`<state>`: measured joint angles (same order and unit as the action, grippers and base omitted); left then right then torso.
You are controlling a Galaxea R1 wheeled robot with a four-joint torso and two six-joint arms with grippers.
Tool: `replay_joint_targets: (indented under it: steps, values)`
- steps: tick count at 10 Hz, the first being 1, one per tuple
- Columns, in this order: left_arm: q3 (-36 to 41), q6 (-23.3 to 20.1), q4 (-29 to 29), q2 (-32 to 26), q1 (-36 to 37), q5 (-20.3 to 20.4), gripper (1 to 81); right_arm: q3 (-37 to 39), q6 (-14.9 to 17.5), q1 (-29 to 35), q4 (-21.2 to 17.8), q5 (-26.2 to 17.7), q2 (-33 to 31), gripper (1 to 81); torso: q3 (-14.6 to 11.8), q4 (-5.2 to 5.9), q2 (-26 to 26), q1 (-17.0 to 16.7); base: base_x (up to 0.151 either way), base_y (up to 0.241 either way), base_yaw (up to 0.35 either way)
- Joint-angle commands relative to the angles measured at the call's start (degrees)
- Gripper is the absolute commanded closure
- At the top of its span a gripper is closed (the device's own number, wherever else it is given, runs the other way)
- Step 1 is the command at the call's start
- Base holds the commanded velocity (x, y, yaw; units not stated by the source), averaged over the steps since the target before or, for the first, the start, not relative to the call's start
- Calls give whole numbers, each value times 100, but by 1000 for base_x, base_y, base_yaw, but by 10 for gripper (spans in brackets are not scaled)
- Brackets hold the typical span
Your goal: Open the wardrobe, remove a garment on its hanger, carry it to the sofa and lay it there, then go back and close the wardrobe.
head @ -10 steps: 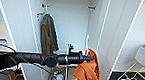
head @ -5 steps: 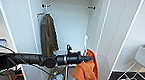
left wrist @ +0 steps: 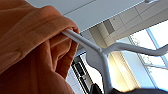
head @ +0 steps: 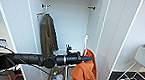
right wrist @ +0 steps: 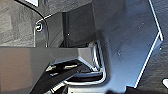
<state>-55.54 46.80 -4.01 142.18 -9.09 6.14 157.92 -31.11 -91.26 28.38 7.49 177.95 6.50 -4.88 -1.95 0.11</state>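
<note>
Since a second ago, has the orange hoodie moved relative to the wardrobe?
Yes. The orange hoodie, hanging from the left claw, has shifted slightly left, away from the wardrobe's right door, toward the olive jacket, which stayed put.

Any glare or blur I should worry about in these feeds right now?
Left wrist view: bright windows wash out behind the hanger; the hoodie is close and soft. Head view: evenly lit, blurry, wardrobe edges slanted. Right wrist view: dark.

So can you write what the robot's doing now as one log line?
wardrobe: open | left gripper: holding hanger with orange hoodie | olive jacket: hanging inside
</note>
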Motion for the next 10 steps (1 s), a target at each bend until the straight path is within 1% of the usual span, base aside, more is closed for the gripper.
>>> replay_joint_targets:
  steps: [1,6,8,10]
  values:
    - [245,-57,260,-14,1028,546,811,-60,26,174,44,-256,59,10,0,0,0,0,0,0,-168]
    - [368,-57,278,-233,905,537,811,-60,26,173,54,-256,59,10,0,0,-2,2,0,0,-180]
    - [368,-57,410,-268,905,485,811,-69,44,138,54,-248,-28,10,0,0,-2,2,0,0,-188]
    - [368,-66,427,-400,905,467,811,-166,70,51,54,16,-301,10,0,0,-2,2,0,0,-189]
